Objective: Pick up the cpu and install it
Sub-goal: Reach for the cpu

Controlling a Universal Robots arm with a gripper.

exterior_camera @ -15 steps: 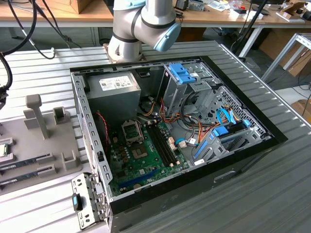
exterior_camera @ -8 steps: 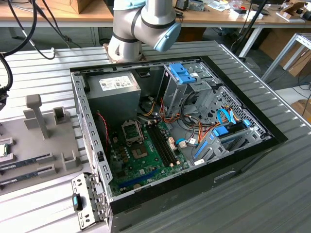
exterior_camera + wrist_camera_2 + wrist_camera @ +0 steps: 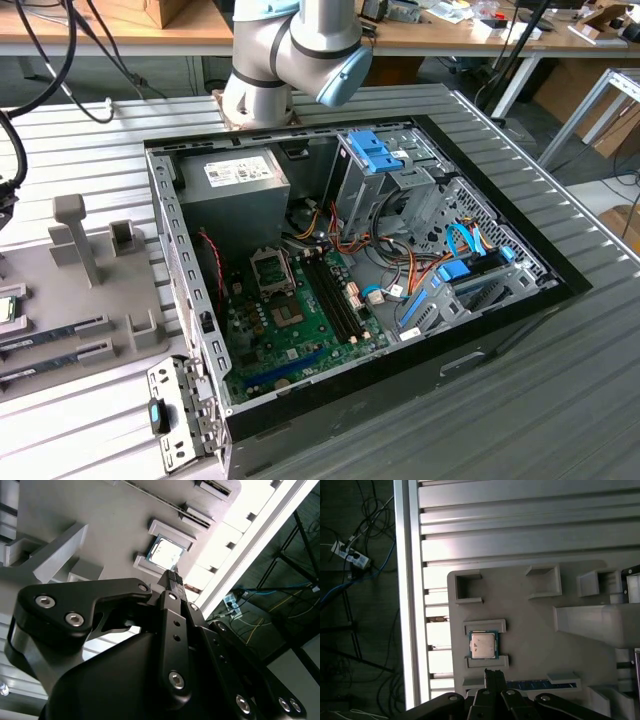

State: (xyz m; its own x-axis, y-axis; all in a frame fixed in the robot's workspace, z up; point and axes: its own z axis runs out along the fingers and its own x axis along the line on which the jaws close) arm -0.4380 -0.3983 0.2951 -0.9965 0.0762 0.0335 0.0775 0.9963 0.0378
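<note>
The cpu (image 3: 483, 645) is a silver square chip with a thin green rim, lying flat in a small bracketed holder on the grey fixture plate (image 3: 530, 625). The second wrist view shows the cpu (image 3: 165, 552) too. My gripper (image 3: 493, 673) hovers above the plate, its black fingertips (image 3: 173, 578) together just beside the chip and apart from it. The gripper is shut with nothing between its fingers. In the exterior view the cpu (image 3: 7, 310) sits at the picture's far left edge. The open socket (image 3: 270, 270) lies on the green motherboard (image 3: 300, 335) inside the open computer case.
Memory sticks (image 3: 60, 332) lie in slots on the fixture plate, and grey upright blocks (image 3: 75, 235) stand on it. The case (image 3: 500, 320) holds cables, blue drive brackets (image 3: 380, 150) and a power supply (image 3: 235, 185). The ribbed metal table's edge (image 3: 410, 605) runs beside the plate.
</note>
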